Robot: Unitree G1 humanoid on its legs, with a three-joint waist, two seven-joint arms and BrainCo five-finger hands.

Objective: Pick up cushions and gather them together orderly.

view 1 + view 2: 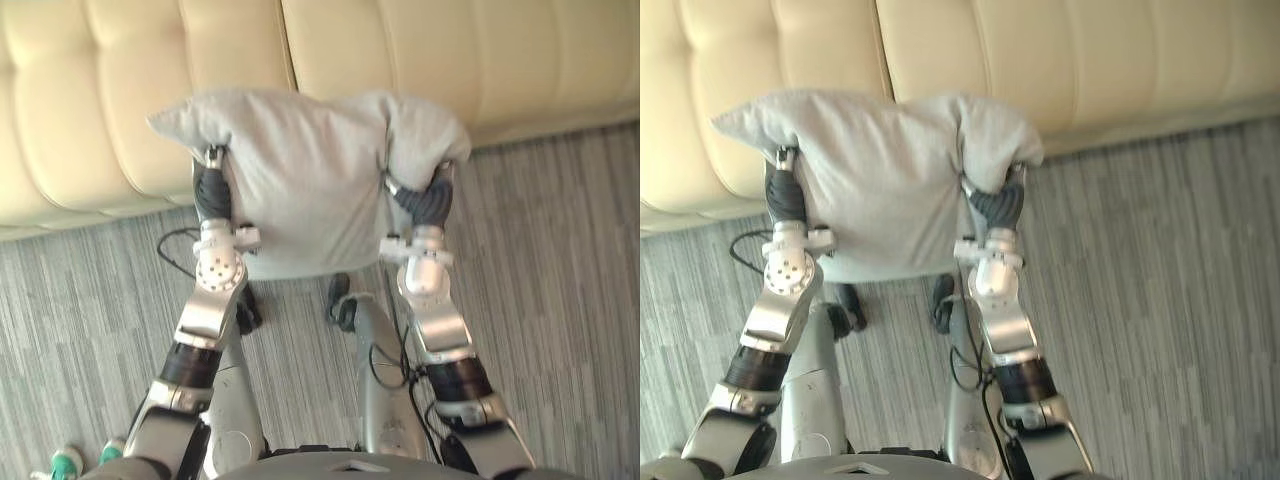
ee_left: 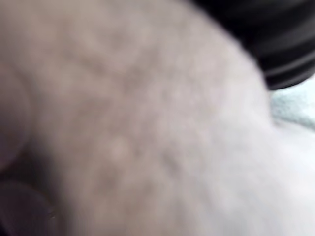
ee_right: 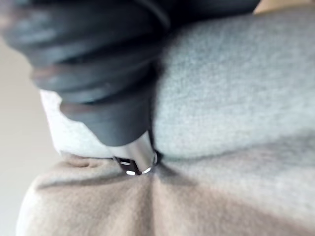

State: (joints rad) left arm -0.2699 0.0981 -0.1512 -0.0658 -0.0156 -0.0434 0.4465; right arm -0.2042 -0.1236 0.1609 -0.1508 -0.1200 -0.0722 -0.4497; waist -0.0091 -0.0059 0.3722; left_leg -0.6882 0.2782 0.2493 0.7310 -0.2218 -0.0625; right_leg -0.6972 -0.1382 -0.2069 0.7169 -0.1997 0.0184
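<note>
A light grey cushion (image 1: 300, 180) hangs in the air in front of the sofa, held between my two hands. My left hand (image 1: 212, 190) is against its left side, and its dark ribbed cover shows below the cushion's corner. My right hand (image 1: 428, 203) is at its right side, where the cloth bunches over the hand. Seen from the right wrist, the hand's cover (image 3: 98, 73) is pressed into a fold of the cushion (image 3: 236, 98). From the left wrist, the grey cloth (image 2: 147, 123) lies very close.
A cream tufted sofa (image 1: 400, 50) runs across the far side, its seat edge just behind the cushion. Grey striped carpet (image 1: 560, 300) lies on both sides. A person's green and white shoes (image 1: 68, 462) stand at the lower left.
</note>
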